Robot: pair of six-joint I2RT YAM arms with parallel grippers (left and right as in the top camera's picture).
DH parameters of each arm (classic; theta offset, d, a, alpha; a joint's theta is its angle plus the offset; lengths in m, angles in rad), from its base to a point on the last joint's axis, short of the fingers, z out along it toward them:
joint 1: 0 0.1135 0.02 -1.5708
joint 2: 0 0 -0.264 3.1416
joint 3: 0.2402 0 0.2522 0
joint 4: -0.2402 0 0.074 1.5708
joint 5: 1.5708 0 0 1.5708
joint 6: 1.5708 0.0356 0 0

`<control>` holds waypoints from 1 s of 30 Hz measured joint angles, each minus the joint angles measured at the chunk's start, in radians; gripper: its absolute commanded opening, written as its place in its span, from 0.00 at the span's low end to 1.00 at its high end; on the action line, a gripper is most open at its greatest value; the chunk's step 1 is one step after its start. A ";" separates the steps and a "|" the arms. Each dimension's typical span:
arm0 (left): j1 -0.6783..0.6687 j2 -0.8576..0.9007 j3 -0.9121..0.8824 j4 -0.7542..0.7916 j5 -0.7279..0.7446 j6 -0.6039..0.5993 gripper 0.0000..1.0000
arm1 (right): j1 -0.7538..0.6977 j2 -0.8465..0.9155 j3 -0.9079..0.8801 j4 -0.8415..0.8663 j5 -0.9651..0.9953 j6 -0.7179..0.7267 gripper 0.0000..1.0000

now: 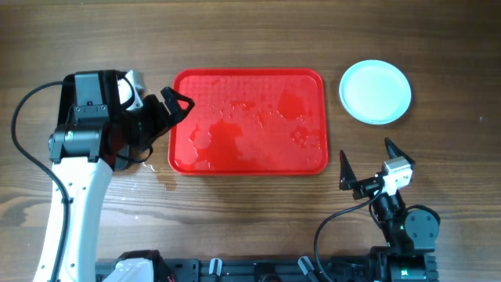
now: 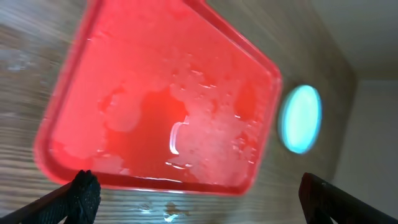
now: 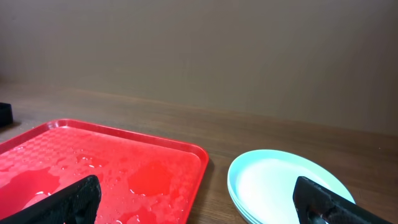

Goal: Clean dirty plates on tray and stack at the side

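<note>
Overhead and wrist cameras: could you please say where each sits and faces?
Overhead: above the table, looking straight down; left gripper and right gripper show.
Left wrist: behind the left gripper, facing across the tray toward the plates; own fingertips show.
Right wrist: low, facing the far wall; own fingertips show.
All three share tray and plates.

Robot test bench — wooden table (image 1: 235, 39), bare wall (image 3: 199, 50).

We find no readable text, label, brand, number or sign: nothing legible on the tray (image 1: 235, 88) or on the plates (image 1: 375, 92) right of it.
</note>
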 measured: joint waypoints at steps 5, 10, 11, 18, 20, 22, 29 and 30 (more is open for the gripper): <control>-0.001 -0.025 -0.005 -0.046 -0.138 0.011 1.00 | 0.000 0.000 0.000 0.000 0.000 0.000 1.00; -0.027 -0.159 -0.104 0.046 -0.181 0.037 1.00 | 0.000 0.000 0.000 0.000 0.000 0.000 1.00; -0.037 -0.208 -0.156 0.097 -0.183 0.047 1.00 | 0.000 0.000 0.000 0.000 0.000 0.000 1.00; -0.053 -0.579 -0.612 0.582 -0.200 0.082 1.00 | 0.000 -0.002 0.000 0.000 0.004 0.000 1.00; -0.053 -0.684 -0.735 0.716 -0.200 0.086 1.00 | 0.000 -0.002 0.000 0.000 0.004 0.000 1.00; -0.053 -0.769 -0.832 0.842 -0.201 0.090 1.00 | 0.000 -0.002 0.000 0.000 0.006 0.000 1.00; -0.053 -0.990 -1.039 1.092 -0.203 0.170 1.00 | 0.000 -0.003 0.000 0.000 0.009 0.000 1.00; -0.053 -1.013 -1.055 1.095 -0.206 0.185 1.00 | 0.000 -0.003 0.000 0.000 0.010 0.000 1.00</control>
